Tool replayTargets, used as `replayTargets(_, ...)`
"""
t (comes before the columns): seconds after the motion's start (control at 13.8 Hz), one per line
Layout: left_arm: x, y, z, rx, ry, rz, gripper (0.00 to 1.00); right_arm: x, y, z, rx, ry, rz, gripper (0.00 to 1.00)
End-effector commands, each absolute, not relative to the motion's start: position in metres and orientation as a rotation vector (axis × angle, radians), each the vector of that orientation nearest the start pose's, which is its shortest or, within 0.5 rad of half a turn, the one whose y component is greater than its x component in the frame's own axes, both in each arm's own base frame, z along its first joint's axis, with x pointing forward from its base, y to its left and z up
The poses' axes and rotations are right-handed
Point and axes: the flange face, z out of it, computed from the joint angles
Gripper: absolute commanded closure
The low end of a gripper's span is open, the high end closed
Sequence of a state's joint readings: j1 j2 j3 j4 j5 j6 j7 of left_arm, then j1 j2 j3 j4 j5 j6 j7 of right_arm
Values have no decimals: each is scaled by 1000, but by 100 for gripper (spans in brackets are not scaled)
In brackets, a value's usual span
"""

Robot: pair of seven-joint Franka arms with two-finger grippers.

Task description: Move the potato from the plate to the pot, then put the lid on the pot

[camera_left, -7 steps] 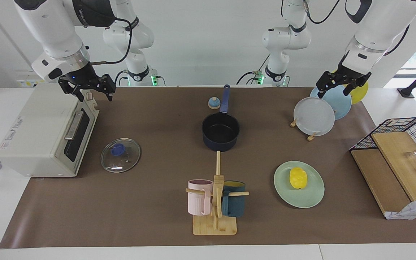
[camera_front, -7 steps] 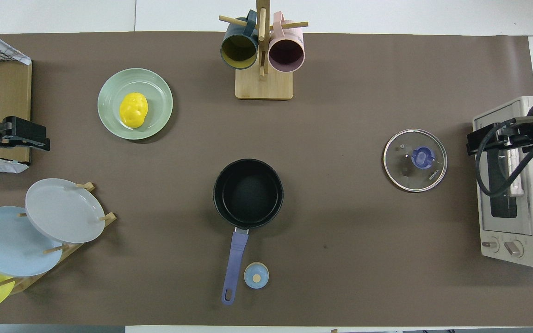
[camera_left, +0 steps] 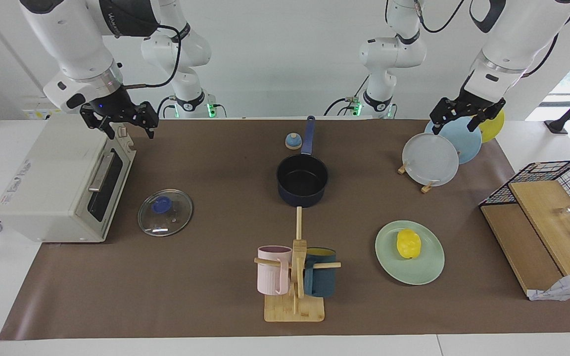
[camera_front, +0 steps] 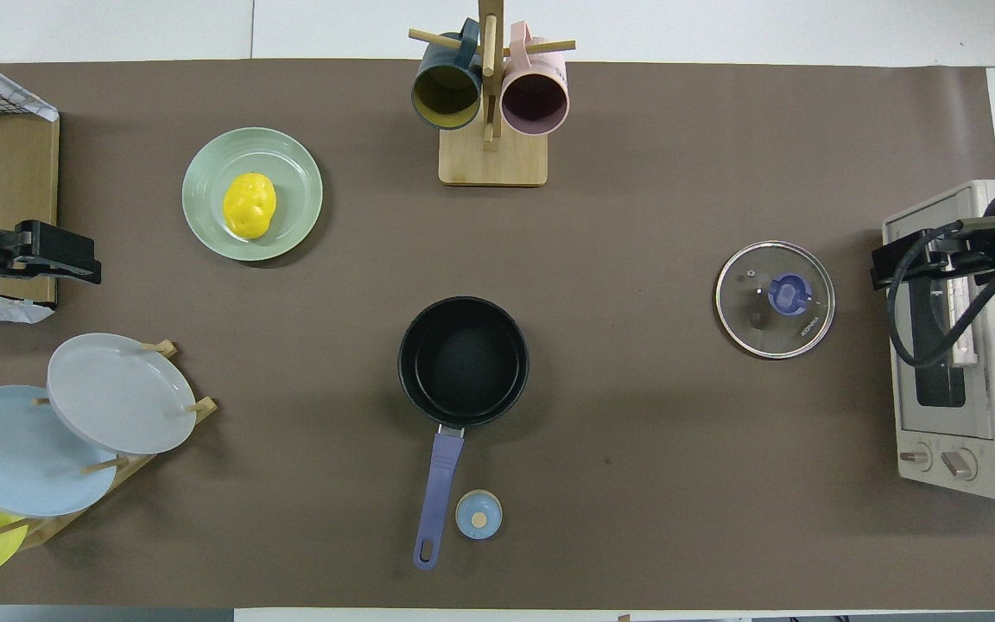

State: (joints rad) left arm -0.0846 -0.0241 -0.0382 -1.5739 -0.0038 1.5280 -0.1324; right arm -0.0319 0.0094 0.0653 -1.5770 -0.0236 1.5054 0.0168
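I see the pot [camera_left: 302,180] in the middle of the worktop [camera_left: 206,277]. It is empty inside, and its long handle points toward the robots. A small bell [camera_left: 293,141] sits just beside the handle.

The potato [camera_left: 408,243] lies on the green plate [camera_left: 426,269]. The plate is farther from the robots than the pot, toward the left arm's end of the worktop. The potato is not in the pot yet.

The lid [camera_left: 165,212] lies flat on the worktop toward the right arm's end, in front of the little oven [camera_left: 52,183]. It is well apart from the pot.

A wooden stand [camera_left: 295,296] holds a pink mug [camera_left: 271,271] and a dark teal mug [camera_left: 320,278]. It is farther from the robots than the pot.

My left gripper [camera_left: 464,117] is wide open and holds nothing. It hangs in the air near the rack of standing plates [camera_left: 431,159]. The left arm slopes down to it from above.

My right gripper [camera_left: 119,121] is wide open too, and it holds nothing. It hangs over the top of the oven, near its door. The right arm bends down to it from above.
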Motion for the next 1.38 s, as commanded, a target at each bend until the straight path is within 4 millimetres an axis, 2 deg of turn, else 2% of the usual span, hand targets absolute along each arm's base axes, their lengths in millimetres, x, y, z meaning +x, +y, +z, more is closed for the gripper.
replayTargets(0.0,540,-68,631,-3160,-13,-81,0,547,12,613,-3151,17,111,0)
replayTargets(0.07,546,-69,627,-3163,-8,-88,0,545,11,614,-3151,17,120,0)
replayTargets(0.22,580,-72,592,-3165,-5,-35,0,544,3,613,-3148,3,130,0)
replayTargets(0.36,621,-83,536,-3180,17,7,0,545,10,604,-3131,-180,89,0)
replayTargets(0.51,663,-92,477,-3188,27,-8,0,547,15,577,-3095,-173,50,0)
replayTargets(0.65,689,-94,421,-3185,174,-24,0,560,18,539,-3086,-194,99,0)
replayTargets(0.72,701,-96,395,-3184,192,-20,0,568,19,520,-3083,-221,112,0)
replayTargets(0.8,708,-96,380,-3184,193,-39,0,574,20,500,-3077,-283,97,0)
replayTargets(1.01,714,-101,363,-3179,225,-84,0,566,17,420,-3049,-511,68,0)
replayTargets(1.09,715,-103,357,-3174,249,-104,0,564,16,401,-3048,-542,39,0)
replayTargets(1.3,713,-109,353,-3174,260,-104,0,558,9,371,-3042,-592,18,0)
